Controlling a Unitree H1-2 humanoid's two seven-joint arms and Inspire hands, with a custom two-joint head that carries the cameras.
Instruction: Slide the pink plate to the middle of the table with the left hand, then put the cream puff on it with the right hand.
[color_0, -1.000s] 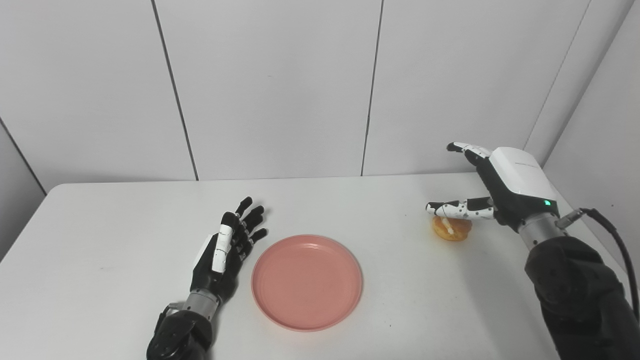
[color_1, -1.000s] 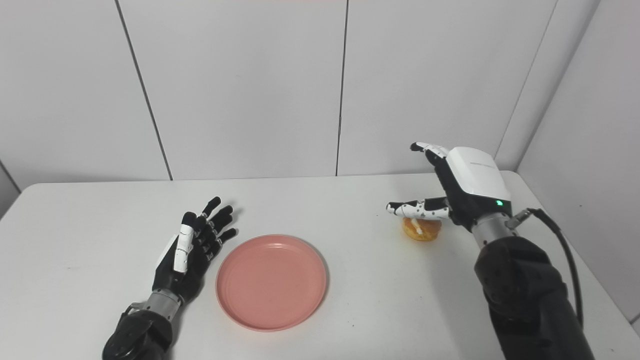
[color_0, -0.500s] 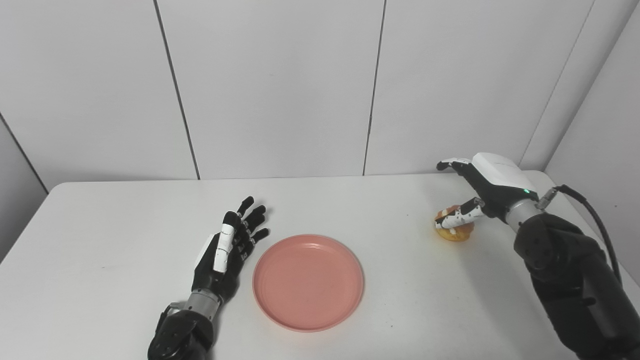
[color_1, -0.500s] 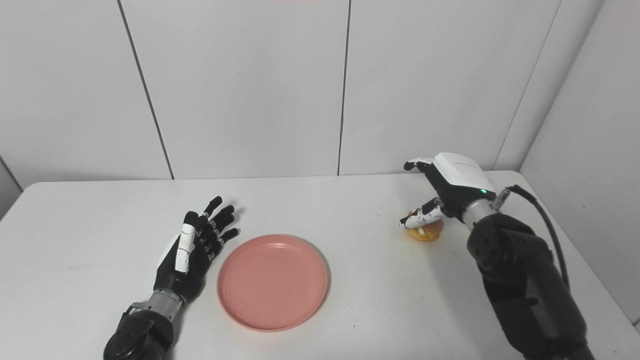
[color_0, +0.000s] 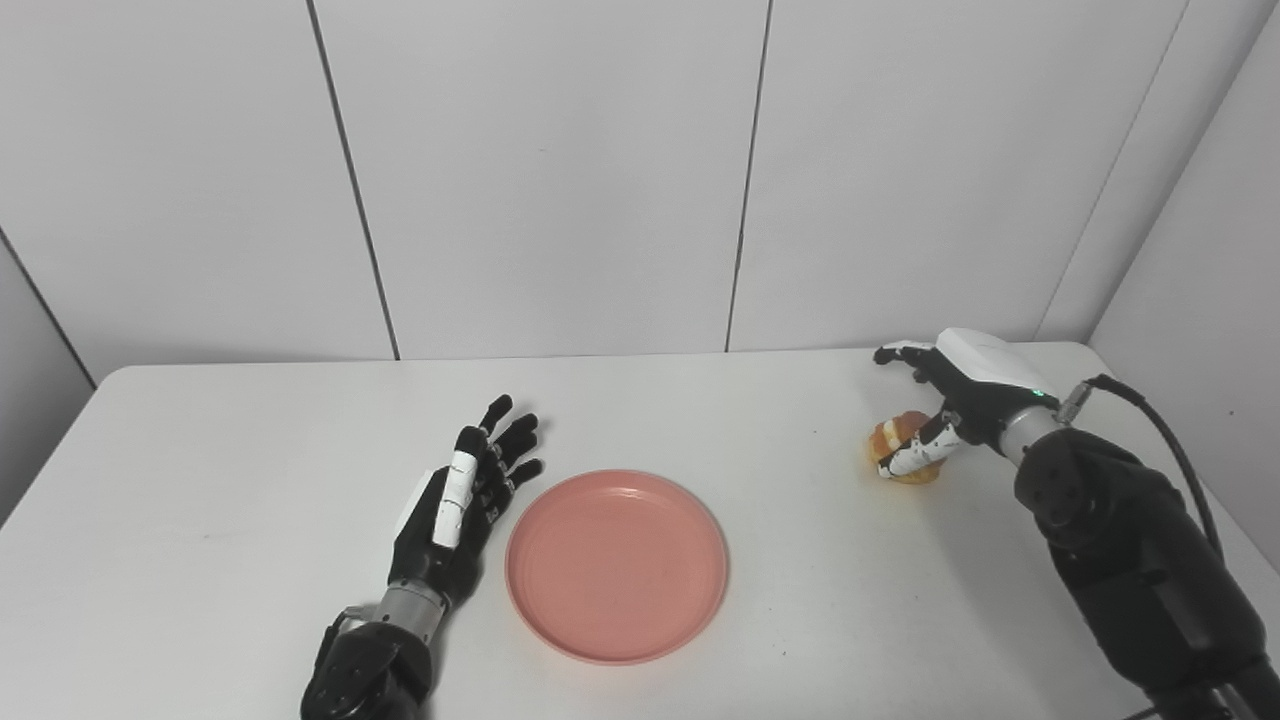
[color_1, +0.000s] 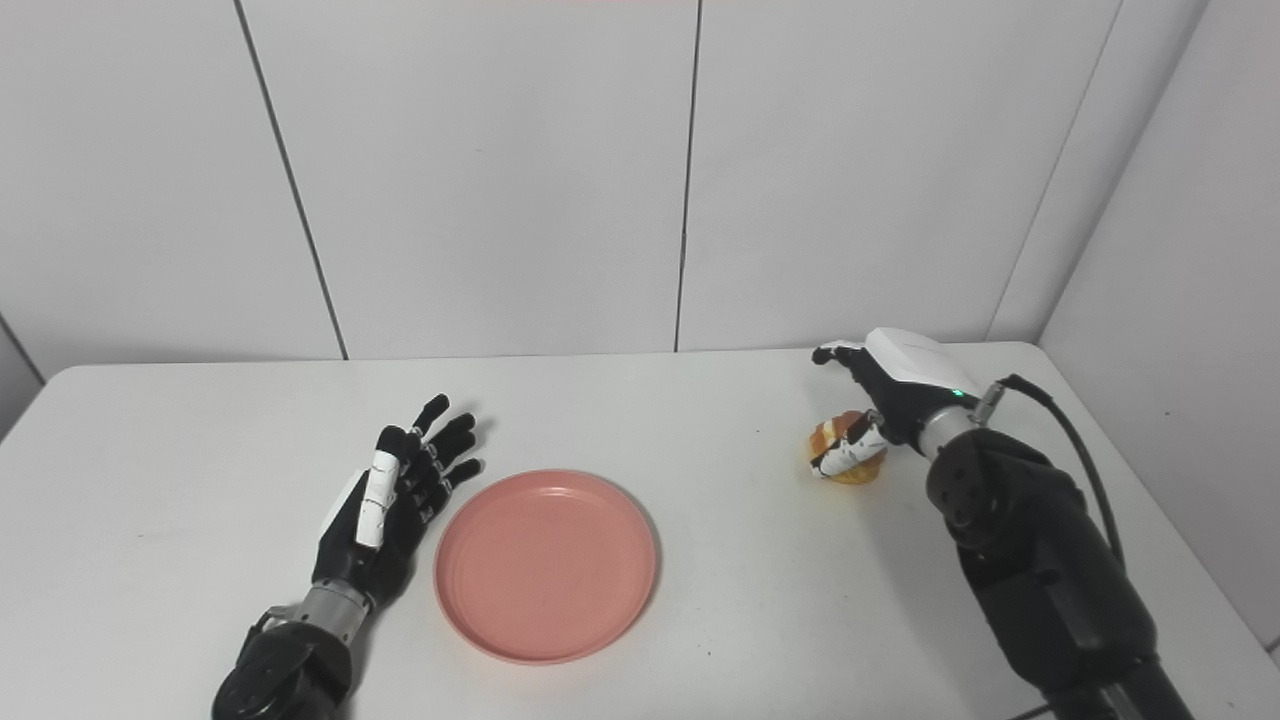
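The pink plate (color_0: 616, 565) is lying flat on the white surface (color_0: 180, 520), about midway between its left and right edges and toward the near edge. The left robot hand (color_0: 462, 505) is resting on the surface just beside the plate's left rim, its fingers (color_0: 512, 440) spread apart and stretched toward the far edge, holding nothing; whether it is touching the rim cannot be told. The cream puff (color_1: 846, 452) is sitting on the surface well apart from the plate, toward the far right corner. The right robot hand (color_1: 885, 400) is reaching over it from the right edge, with the white thumb (color_0: 912, 457) curling across the puff's near side and the fingers (color_0: 893, 352) sticking out on the far side, clear of it. The thumb is touching the puff, but whether the hand is clamping it cannot be told, and the puff is not visibly lifted off the surface.
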